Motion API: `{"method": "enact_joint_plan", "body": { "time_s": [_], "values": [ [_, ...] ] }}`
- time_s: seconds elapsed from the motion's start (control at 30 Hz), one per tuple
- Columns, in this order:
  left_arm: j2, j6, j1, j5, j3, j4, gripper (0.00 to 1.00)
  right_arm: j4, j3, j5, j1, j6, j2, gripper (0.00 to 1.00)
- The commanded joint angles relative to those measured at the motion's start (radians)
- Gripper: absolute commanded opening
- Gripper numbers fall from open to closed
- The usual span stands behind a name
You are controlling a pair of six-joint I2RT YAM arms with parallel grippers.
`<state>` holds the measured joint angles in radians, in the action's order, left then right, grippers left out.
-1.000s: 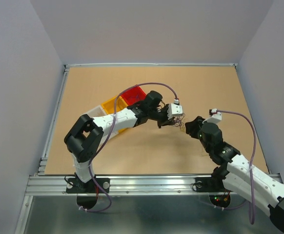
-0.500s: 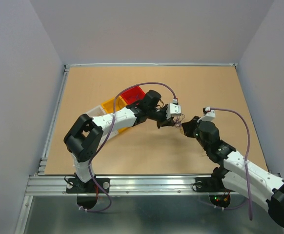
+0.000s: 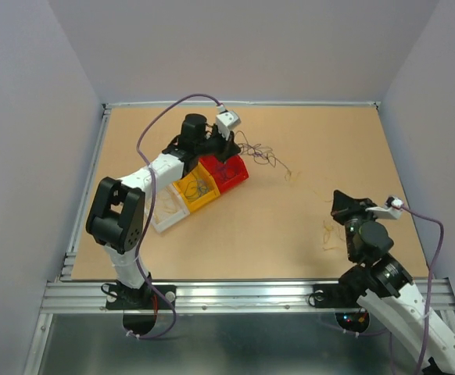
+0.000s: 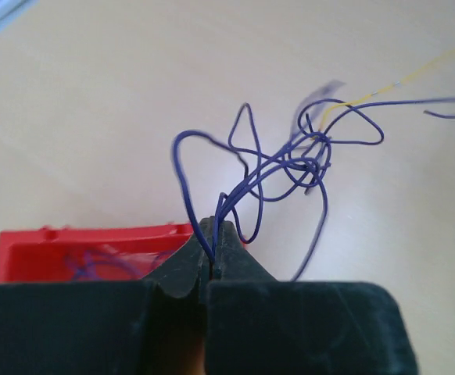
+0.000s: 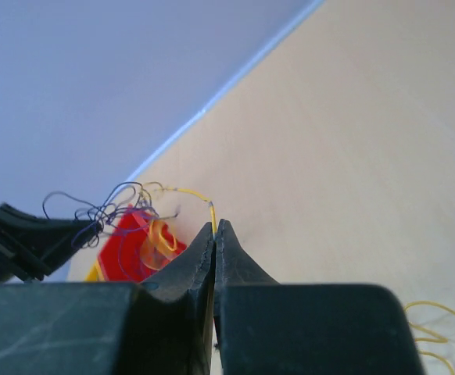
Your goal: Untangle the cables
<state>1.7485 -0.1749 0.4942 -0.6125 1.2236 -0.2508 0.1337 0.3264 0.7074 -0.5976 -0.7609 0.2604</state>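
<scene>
Cables (image 3: 260, 153) – a loose purple and dark clump – hang at about 12 o'clock from the worktop (image 3: 251, 234) centre, trailing thin ends toward 4 o'clock. The left tool (image 3: 232, 146) sits at 9 o'clock of the clump. Its jaws are pressed together on several purple strands (image 4: 278, 168), which rise from the tips into open loops. A yellow strand (image 5: 190, 193) leaves the far side of the tangle. In the right wrist view it arcs over to the right tool (image 5: 214, 230), whose jaws are closed with the strand's end pinched at the tips. That tool is at 4 o'clock on the worktop, well apart from the clump.

A red bin (image 3: 229, 173) lies just at 7 o'clock of the left tool, with purple wire inside. A yellow bin (image 3: 198, 190) and a clear bin (image 3: 165, 212) touch in a row running toward 8 o'clock. Loose yellow wires (image 3: 328, 234) lie on the worktop near the right tool, at its 7 o'clock.
</scene>
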Motion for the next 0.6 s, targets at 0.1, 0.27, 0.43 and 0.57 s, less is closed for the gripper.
{"method": "enact_joint_plan", "body": {
  "time_s": [0.1,0.27,0.43,0.57],
  "values": [
    [-0.035,0.129,-0.048,0.137,0.024,-0.087,0.0,0.145,-0.024,0.181,-0.002,-0.037,-0.174,0.01],
    [-0.032,0.118,-0.057,0.174,0.043,-0.058,0.0,0.152,-0.015,0.181,-0.002,-0.048,-0.144,0.01],
    [-0.076,0.172,-0.133,0.235,0.031,-0.074,0.0,0.216,0.0,0.239,-0.004,-0.086,-0.2,0.01],
    [-0.135,0.288,-0.245,0.229,-0.01,-0.139,0.0,0.257,0.008,0.271,-0.002,-0.112,-0.234,0.01]
  ]
}}
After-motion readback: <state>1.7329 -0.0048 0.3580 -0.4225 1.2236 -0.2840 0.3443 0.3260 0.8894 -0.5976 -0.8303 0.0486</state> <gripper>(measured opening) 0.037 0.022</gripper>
